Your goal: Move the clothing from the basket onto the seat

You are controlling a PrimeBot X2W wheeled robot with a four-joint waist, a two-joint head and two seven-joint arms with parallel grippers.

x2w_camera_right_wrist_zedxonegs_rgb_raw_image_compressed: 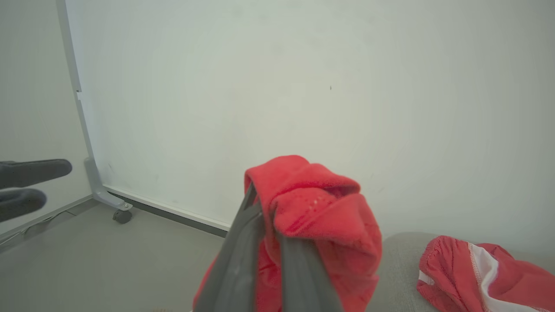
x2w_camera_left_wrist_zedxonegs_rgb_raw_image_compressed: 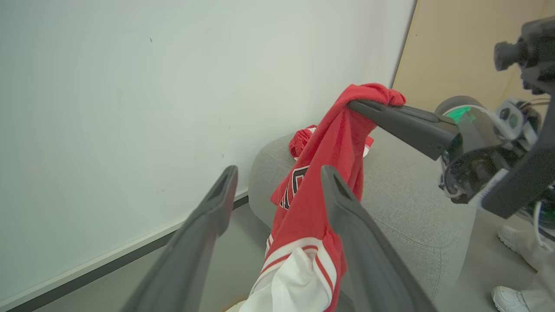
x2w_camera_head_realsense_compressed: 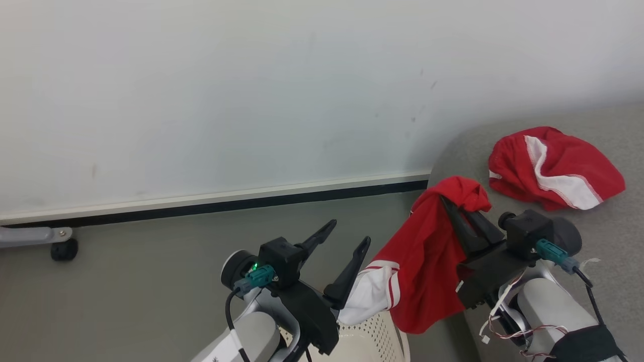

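Two garments are out of the basket, nearest; above it the left gripper holds nothing, fingers wide apart, just beside the hanging shirt. The right gripper is clamped on the shirt's top at the seat's near edge, and the other garment lies farther back on it. Carrying is the step in hand, I judge; next, swing over the seat and release.

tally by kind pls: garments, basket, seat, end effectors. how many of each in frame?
red garments: 2 (hanging garment pinched by right end effector; lying garment on the seat)
basket: 1
seat: 1
end effectors: 2 (left end effector open, holding nothing)
total: 6
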